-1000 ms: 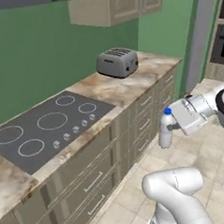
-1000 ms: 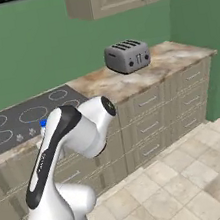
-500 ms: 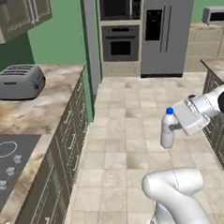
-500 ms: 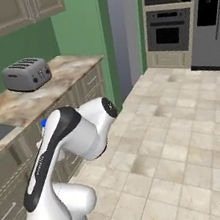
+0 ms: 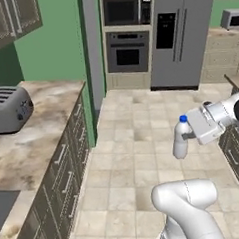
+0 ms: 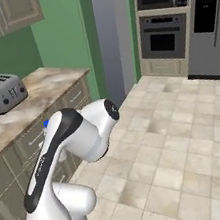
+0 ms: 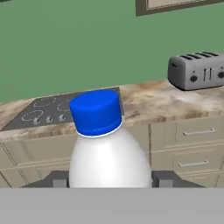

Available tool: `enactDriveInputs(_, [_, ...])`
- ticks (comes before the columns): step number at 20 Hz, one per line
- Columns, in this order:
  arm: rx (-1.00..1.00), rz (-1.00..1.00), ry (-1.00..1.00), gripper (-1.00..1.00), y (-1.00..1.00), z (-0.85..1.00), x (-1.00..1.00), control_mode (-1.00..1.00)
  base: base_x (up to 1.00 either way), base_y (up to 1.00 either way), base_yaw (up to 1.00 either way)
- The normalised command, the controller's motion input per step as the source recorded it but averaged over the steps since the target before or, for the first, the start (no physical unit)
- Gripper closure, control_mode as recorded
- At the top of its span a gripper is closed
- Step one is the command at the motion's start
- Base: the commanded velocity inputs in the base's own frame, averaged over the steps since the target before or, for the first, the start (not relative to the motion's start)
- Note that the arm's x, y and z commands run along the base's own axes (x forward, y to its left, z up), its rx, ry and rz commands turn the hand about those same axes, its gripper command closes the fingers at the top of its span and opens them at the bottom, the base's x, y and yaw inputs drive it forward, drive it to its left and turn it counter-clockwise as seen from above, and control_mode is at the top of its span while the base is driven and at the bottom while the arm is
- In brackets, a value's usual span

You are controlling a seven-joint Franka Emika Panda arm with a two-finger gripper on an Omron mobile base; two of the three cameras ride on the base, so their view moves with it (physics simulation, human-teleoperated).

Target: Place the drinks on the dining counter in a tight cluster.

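Observation:
My gripper (image 5: 191, 134) is shut on one of the drinks, a small clear-white bottle (image 5: 180, 142) with a blue cap, held upright in the air above the tiled floor. In the hand view the bottle (image 7: 109, 159) stands close between the two dark fingertips (image 7: 57, 179), its blue cap (image 7: 96, 111) pointing up. In the right base view my own arm hides the bottle except for a sliver of the blue cap (image 6: 46, 124). The dining counter and the other drinks are out of view.
A silver toaster (image 5: 8, 108) sits on the marbled counter (image 5: 47, 126) to the left, with a cooktop (image 7: 57, 109) further along. Ahead stand a wall oven with microwave (image 5: 127, 38) and a steel fridge (image 5: 179, 37). Dark cabinet fronts (image 5: 234, 152) line the right edge.
The whole picture has swung: the cooktop and toaster slid left, and the oven, fridge and open floor came into view as the base turned. The bottle stays in the gripper.

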Motion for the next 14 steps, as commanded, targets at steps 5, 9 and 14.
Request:
enactDriveInputs(5, [0.00,0.00,0.00,1.00,0.00,0.00,0.00,1.00,1.00,0.16,-0.05])
enactDriveInputs(9, [0.00,0.00,0.00,1.00,0.00,0.00,0.00,1.00,1.00,0.33,-0.08])
enactDriveInputs(14, [0.00,0.00,0.00,1.00,0.00,0.00,0.00,1.00,1.00,0.25,-0.07])
